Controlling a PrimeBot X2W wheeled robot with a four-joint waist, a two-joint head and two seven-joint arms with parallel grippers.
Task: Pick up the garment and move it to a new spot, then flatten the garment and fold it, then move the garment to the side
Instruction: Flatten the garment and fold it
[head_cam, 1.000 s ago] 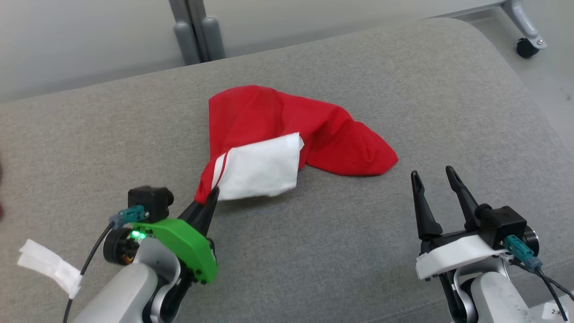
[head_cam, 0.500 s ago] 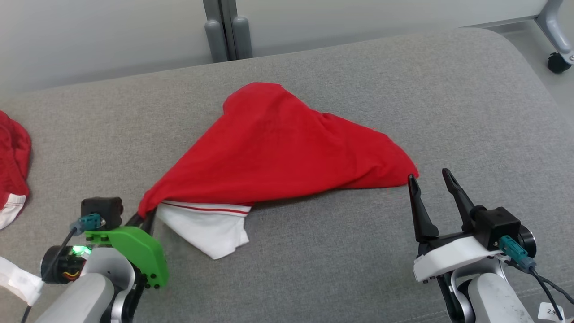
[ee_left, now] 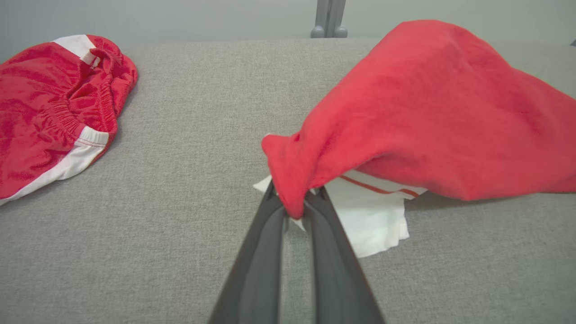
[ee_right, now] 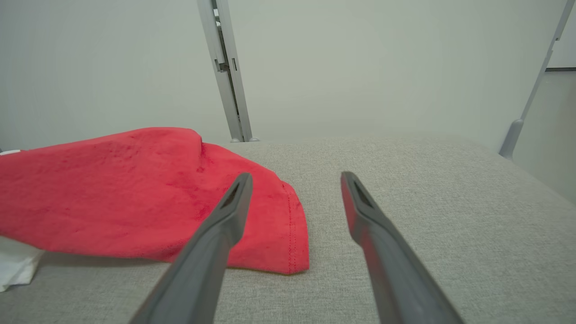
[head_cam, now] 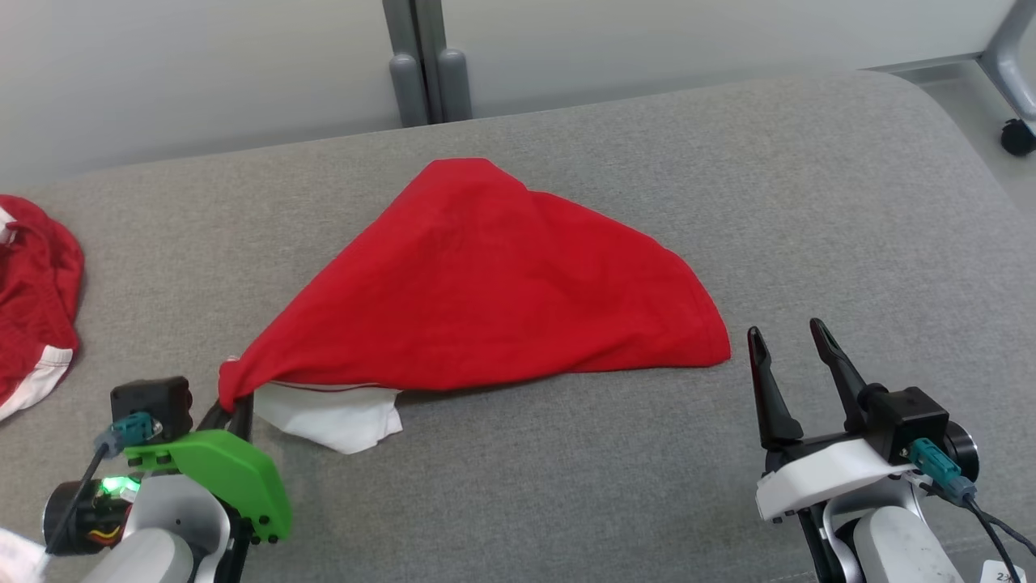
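our left hand [head_cam: 232, 405], at the lower left of the head view, is clamped on the near corner of the red garment [head_cam: 486, 300], holding it up so the cloth drapes in a slant across the middle of the grey tabletop [head_cam: 809, 202], white part [head_cam: 332, 417] showing beneath. our right hand [head_cam: 787, 332] sits spread and empty just beside the right hem, placed, we judge, to take that corner for flattening. another red garment [head_cam: 36, 291] lies at far left

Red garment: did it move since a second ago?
Yes. The left pincer, shut on the red garment, dragged its corner leftward, away from below the grey post, and spread it out.
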